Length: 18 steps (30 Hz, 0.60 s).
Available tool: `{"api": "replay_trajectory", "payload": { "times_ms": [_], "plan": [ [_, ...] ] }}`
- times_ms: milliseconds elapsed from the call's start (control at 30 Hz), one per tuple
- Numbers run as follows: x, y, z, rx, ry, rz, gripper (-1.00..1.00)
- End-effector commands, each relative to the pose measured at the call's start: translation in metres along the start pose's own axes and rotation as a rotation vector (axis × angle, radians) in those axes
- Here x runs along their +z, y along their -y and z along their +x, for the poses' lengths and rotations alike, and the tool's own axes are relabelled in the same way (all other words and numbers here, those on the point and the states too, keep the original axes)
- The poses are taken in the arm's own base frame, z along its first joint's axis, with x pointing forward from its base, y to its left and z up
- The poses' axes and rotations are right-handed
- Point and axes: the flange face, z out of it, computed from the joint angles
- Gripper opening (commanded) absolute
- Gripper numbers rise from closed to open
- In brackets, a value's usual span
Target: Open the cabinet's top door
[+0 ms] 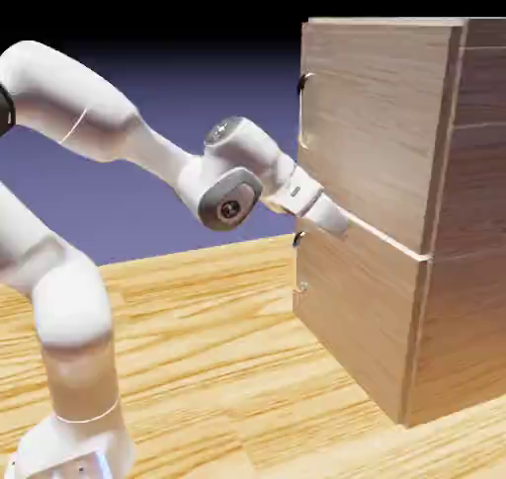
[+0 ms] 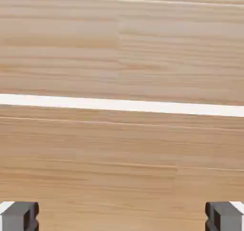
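Observation:
The light-brown wood-grain cabinet [image 1: 464, 270] stands at the exterior view's right. Its top door [image 1: 380, 121] carries a small curved handle [image 1: 304, 80] near the upper left edge. My gripper [image 1: 337, 221] is pressed close to the cabinet front at the seam between the top door and the shorter lower panel [image 1: 356, 309], well below that handle. In the hand view, wood grain fills the picture and a pale seam line [image 2: 122, 105] crosses it. My gripper [image 2: 122, 219] is open, its grey fingertips [image 2: 20, 216] far apart with nothing between them.
A second small handle [image 1: 298, 238] sits at the lower panel's top left, just left of my fingers. The wooden table [image 1: 227, 368] runs under the arm and the cabinet. The arm's white elbow [image 1: 232, 176] hangs left of the cabinet.

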Motion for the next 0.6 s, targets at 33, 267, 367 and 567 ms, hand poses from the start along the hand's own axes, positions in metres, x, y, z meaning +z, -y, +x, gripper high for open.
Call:
{"api": "replay_trajectory", "payload": {
  "times_ms": [33,267,367,567],
  "plan": [
    [-0.012,0.01,0.011,0.013,-0.038,0.03,0.0],
    [-0.055,0.042,0.038,0.047,-0.165,0.132,0.0],
    [-0.073,0.055,0.044,0.058,-0.217,0.174,0.0],
    [-0.105,0.081,0.047,0.072,-0.314,0.253,0.0]
  ]
}}
